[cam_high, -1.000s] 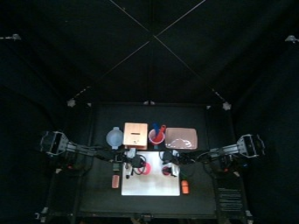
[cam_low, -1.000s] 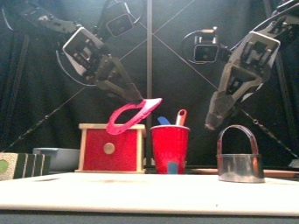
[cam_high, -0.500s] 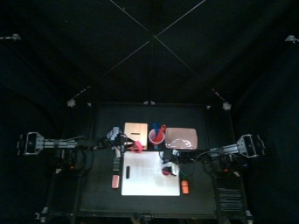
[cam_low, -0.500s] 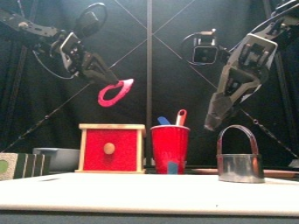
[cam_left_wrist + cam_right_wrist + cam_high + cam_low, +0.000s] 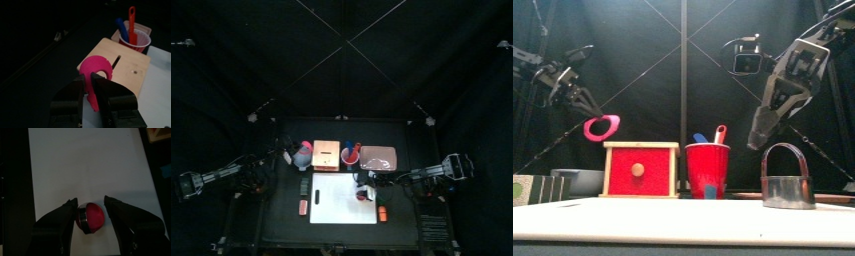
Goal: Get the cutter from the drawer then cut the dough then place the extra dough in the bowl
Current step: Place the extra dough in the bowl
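Between the jaws of the left gripper [image 5: 92, 89], clamped tight on one edge: the ring of leftover dough [image 5: 88, 65], pink, held on edge with most of it sticking out past the fingertips. From the front, hangs high in the air, above and just beside the top left corner of the wooden box [image 5: 641, 168]. Down from there and slightly toward the table's left: the blue-grey bowl [image 5: 576, 183], low beside the box and well below the ring. Probably calls for a small shift leftward and some lowering before letting go, so as to land in the bowl and not on the box lid. Behind the hand, a long reach: left arm stretched in from the left side, wrist raised, gripper angled down toward the box.

On the other side, the right gripper [image 5: 91, 201], spread wide and holding nothing, poised over a round red piece [image 5: 91, 218] with a dark rim on the white board [image 5: 80, 158]; possibly the cut disc inside the cutter, cannot tell. Far from the bowl, so likely no part in this drop. Toward the right in the front view, the metal cutter [image 5: 786, 188], upright, wire handle up. Just right of the box, a red cup [image 5: 708, 168]
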Action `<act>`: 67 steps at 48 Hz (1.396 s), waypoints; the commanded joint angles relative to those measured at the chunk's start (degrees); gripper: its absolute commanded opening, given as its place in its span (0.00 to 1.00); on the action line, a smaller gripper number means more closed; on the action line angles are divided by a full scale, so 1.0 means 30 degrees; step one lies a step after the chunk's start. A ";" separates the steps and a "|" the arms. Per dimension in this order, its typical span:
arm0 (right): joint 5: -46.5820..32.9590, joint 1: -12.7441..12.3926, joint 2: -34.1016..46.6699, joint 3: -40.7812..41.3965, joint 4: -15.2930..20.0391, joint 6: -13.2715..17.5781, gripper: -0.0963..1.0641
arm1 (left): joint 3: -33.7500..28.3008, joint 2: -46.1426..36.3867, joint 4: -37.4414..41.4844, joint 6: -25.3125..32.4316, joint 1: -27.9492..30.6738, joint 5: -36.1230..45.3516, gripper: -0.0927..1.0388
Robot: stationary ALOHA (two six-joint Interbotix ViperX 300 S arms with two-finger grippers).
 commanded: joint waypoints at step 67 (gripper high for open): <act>-0.0967 -0.0938 -0.0352 -0.1406 -0.0586 -0.0088 0.80 | 0.0205 0.2637 -0.0557 0.0117 -0.8057 -1.1104 0.94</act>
